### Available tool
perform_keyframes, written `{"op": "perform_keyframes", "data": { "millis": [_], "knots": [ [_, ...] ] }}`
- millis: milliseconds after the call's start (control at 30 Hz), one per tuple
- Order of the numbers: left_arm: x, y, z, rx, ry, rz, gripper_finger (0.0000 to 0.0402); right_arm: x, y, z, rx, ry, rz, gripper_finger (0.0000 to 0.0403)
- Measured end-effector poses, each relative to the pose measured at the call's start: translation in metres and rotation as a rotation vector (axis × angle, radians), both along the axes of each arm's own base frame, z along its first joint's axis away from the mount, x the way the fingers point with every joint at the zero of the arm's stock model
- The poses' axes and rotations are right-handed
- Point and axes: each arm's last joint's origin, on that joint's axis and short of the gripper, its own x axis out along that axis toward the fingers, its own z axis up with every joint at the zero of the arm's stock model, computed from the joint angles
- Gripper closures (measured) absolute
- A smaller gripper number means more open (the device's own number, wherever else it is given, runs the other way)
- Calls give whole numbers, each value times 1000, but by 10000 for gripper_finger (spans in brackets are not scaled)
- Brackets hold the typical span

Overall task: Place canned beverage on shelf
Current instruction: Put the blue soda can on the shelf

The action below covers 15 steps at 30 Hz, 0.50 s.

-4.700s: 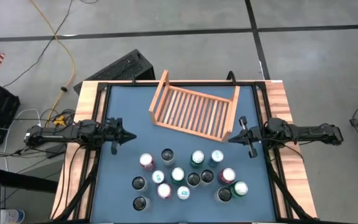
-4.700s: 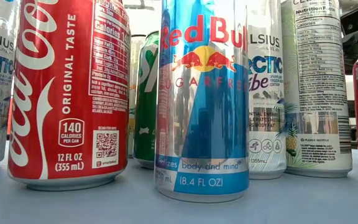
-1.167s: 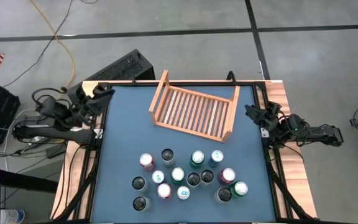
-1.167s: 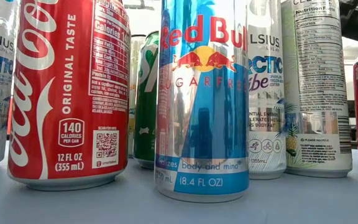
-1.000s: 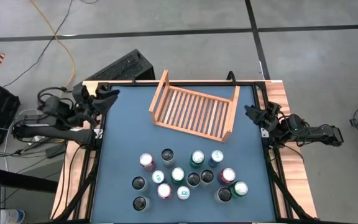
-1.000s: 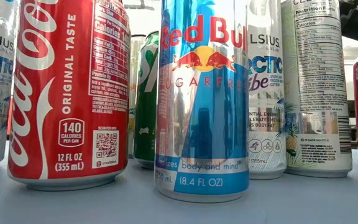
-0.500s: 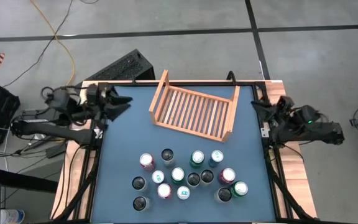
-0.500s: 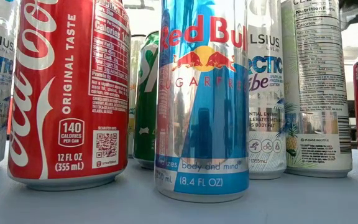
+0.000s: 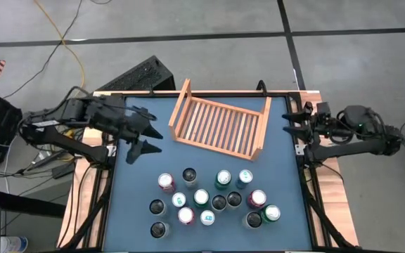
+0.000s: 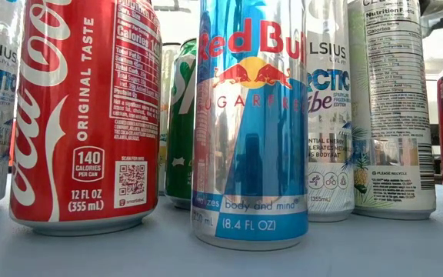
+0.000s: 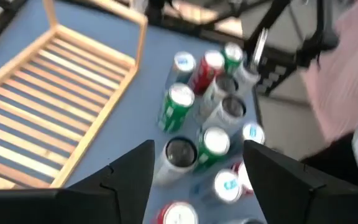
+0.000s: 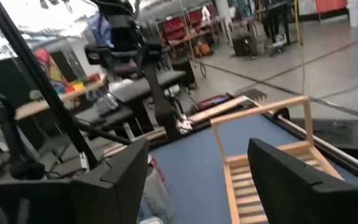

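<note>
The shelf, a light-brown wooden rack, lies on its slatted base on the blue table top, at the far middle and a little askew; it holds nothing. Several canned beverages stand upright in a cluster at the near middle. In the low view a red cola can and a blue-silver can stand closest. My left gripper hangs open above the table, left of the shelf and beyond the cans. My right gripper is open at the table's right edge, beside the shelf's right board.
A black box lies on the floor beyond the far left corner. Wooden rails and dark frame bars border the table. Bare blue surface lies between the shelf and the cans and along both sides.
My left gripper has risen well above the left side of the table and has opened from shut. My right gripper has risen a lot at the right edge and has opened from shut. The cans and the shelf have kept still.
</note>
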Motion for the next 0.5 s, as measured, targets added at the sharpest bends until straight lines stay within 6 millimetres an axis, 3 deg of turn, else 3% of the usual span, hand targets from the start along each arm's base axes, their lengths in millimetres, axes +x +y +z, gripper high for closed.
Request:
{"op": "perform_keyframes", "data": {
  "millis": [333,500],
  "knots": [
    [39,-27,-37,120,271,-197,168,22,1,-11,-10,156,-4,137],
    [57,-38,-52,199,309,-252,168,39,1,-16,-31,235,-21,137]
  ]
}}
